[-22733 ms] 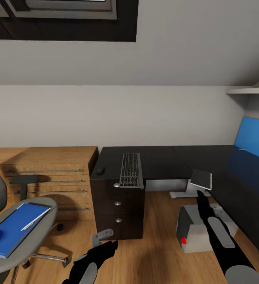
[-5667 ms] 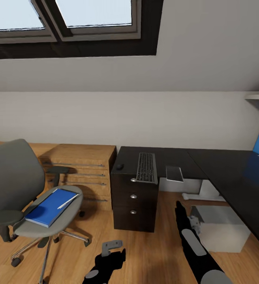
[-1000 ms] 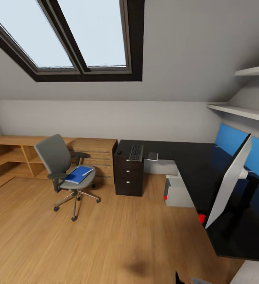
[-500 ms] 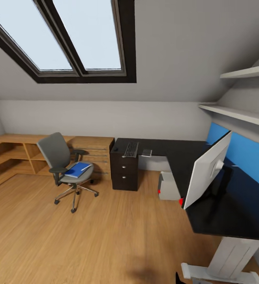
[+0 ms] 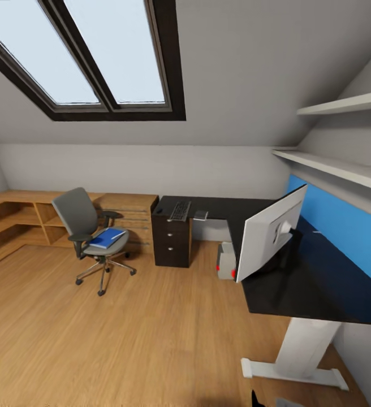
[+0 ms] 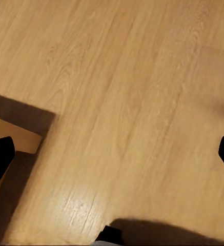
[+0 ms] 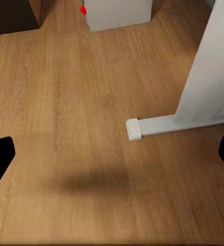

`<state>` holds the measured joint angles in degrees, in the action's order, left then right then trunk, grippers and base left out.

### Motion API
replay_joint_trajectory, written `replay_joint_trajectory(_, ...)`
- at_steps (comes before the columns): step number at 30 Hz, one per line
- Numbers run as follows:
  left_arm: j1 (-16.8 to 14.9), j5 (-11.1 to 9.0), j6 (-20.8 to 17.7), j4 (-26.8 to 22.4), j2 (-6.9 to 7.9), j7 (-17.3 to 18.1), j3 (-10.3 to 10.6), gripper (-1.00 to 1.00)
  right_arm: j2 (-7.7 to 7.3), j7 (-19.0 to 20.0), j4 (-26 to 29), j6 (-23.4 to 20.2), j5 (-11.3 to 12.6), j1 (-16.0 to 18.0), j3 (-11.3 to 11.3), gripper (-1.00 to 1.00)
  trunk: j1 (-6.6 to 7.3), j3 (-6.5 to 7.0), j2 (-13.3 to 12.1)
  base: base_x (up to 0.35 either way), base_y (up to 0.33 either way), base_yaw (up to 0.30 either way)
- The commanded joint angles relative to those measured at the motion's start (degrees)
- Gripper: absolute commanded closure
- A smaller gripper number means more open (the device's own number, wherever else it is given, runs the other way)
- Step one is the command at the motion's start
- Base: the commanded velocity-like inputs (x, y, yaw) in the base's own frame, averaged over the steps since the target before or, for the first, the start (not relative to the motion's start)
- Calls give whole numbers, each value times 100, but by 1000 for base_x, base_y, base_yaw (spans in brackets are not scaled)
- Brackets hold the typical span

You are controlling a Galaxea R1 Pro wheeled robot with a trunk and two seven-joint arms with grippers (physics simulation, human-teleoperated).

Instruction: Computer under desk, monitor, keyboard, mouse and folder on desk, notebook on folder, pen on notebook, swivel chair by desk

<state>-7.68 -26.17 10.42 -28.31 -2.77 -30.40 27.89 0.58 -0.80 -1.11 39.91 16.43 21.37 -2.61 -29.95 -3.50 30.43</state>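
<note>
The grey swivel chair stands on the wood floor left of the black desk. The blue folder lies on its seat with the thin white pen on top. At the desk's far end lie the keyboard, the tiny mouse to its left, and the small notebook to its right. The monitor stands on the desk with its pale back towards me. The computer sits on the floor under the desk. My left gripper and right gripper hang open over bare floor.
A blue wall panel runs behind the desk under two shelves. Low light-wood cabinets line the left wall. The desk's white foot and leg lie near my right gripper. Open wood floor lies between me and the chair.
The whole picture has shifted: the camera has backed away from the desk, so the chair, drawers and monitor look smaller and sit further left. The things themselves have not moved.
</note>
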Motion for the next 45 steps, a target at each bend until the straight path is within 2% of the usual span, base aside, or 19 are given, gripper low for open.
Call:
replay_joint_trajectory(1, -7, -59, 44, 1, 4, -36, 44, -100, -1, -8, -12, 23, 27, 8, -29, -100, 1, -11, 9, -189, -216, 0)
replay_joint_trajectory(10, -6, -56, 63, 1, 5, -23, 36, -100, -93, -22, 1, 104, 52, 8, -22, -100, 1, -11, 9, -63, -77, 0)
replay_joint_trajectory(18, -7, -58, 60, 1, 12, -1, 33, -100, -413, -32, 39, 645, 77, 8, 16, -100, 1, -11, 9, -7, -8, 0)
replay_joint_trajectory(22, -8, -63, 58, 1, 13, 5, 29, -100, -697, -44, 260, 1006, 183, 16, 96, -100, 1, -11, 9, -1, -1, 0)
replay_joint_trajectory(23, -8, -61, 57, 1, 13, 7, 23, -100, -874, -120, 915, 932, 339, 23, 134, -100, 1, -11, 9, 0, 0, 0)
replay_joint_trajectory(26, -8, -63, 57, 1, 17, 7, 18, -100, -1048, -380, 1786, 440, 444, 24, 147, -100, 1, -11, 9, 0, 0, 0)
replay_joint_trajectory(27, -7, -63, 59, 1, 22, 8, 17, -100, -1122, -565, 2269, 33, 468, 25, 147, -100, 1, -11, 9, 0, 0, 0)
replay_joint_trajectory(29, -6, -64, 64, 8, 30, 8, 16, -100, -1249, -1016, 3533, -1186, 486, 25, 150, -100, 1, -11, 9, 0, 0, 0)
replay_joint_trajectory(31, -6, -64, 64, 26, 32, 8, 16, -100, -1302, -1147, 3937, -1681, 489, 25, 155, -100, 1, -11, 9, 0, 0, 0)
replay_joint_trajectory(32, -6, -64, 67, 65, 31, 8, 14, -100, -1380, -1234, 4236, -2285, 474, 47, 155, -100, 1, -11, 9, 0, 0, 0)
replay_joint_trajectory(33, -6, -64, 68, 87, 31, 8, 12, -100, -1416, -1265, 4338, -2587, 459, 75, 153, -100, 1, -11, 9, 0, 0, 0)
replay_joint_trajectory(35, -6, -64, 71, 131, 36, 8, 9, -100, -1487, -1325, 4408, -3244, 384, 305, 150, -100, 1, -11, 9, 0, 0, 0)
replay_joint_trajectory(37, -5, -64, 76, 147, 37, 8, 5, -100, -1513, -1346, 4262, -3490, 328, 580, 148, -100, 1, -11, 9, 0, 0, 0)
replay_joint_trajectory(38, -5, -67, 79, 162, 40, 8, 1, -100, -1535, -1350, 3861, -3675, 275, 1010, 147, -100, 1, -11, 9, 0, 0, 0)
replay_joint_trajectory(39, -5, -68, 78, 172, 41, 8, 0, -100, -1536, -1348, 3479, -3697, 256, 1248, 142, -100, 1, -11, 9, 0, 0, 0)
replay_joint_trajectory(41, -5, -70, 77, 192, 43, 8, -1, -100, -1531, -1347, 3061, -3623, 236, 1423, 132, -100, 1, -11, 9, 0, 0, 0)
replay_joint_trajectory(42, -7, -71, 76, 231, 42, 8, -3, -100, -1516, -1346, 2664, -3432, 214, 1540, 123, -100, 1, -11, 9, 29, -21, 0)
replay_joint_trajectory(44, -7, -72, 79, 278, 44, 8, -6, -100, -1491, -1345, 2356, -3134, 187, 1615, 112, -100, 1, -11, 9, 82, -62, 0)
replay_joint_trajectory(45, -7, -72, 81, 332, 46, 8, -9, -100, -1416, -1345, 2080, -2627, 88, 1680, 82, -100, 1, -11, 9, 181, -140, 0)
